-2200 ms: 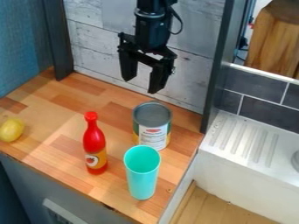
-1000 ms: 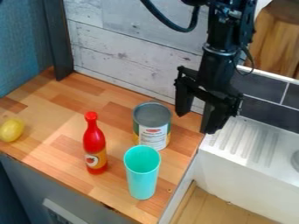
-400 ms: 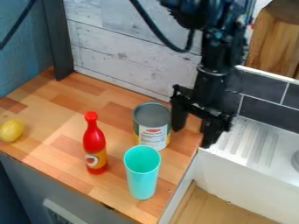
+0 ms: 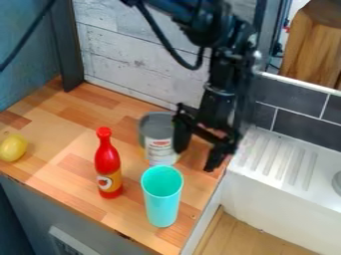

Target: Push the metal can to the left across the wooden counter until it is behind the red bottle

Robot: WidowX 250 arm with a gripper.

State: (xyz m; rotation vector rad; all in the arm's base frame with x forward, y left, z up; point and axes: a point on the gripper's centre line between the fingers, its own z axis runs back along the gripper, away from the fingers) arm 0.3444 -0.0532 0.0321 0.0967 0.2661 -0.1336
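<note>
Can: the grey-topped metal can with a white label (image 4: 158, 144) is now a bit further left in the view than before, and the black two-finger gripper (image 4: 194, 160) has shifted left too (yep, both of them)
Gripper state: fingers spread apart, one right up against or overlapping the can's right side, the other out to the right over the counter edge; can't tell if they actually touch
Can spot: on the wood-block counter (image 4: 70, 144), just behind the tall turquoise plastic cup (image 4: 161, 204)
Bottle: slim red one with an orange label (image 4: 108, 167), upright, left of the cup
Far left: yellow lemon-shaped thing (image 4: 13, 148)
Right: white ridged sink unit (image 4: 283, 199)
</note>
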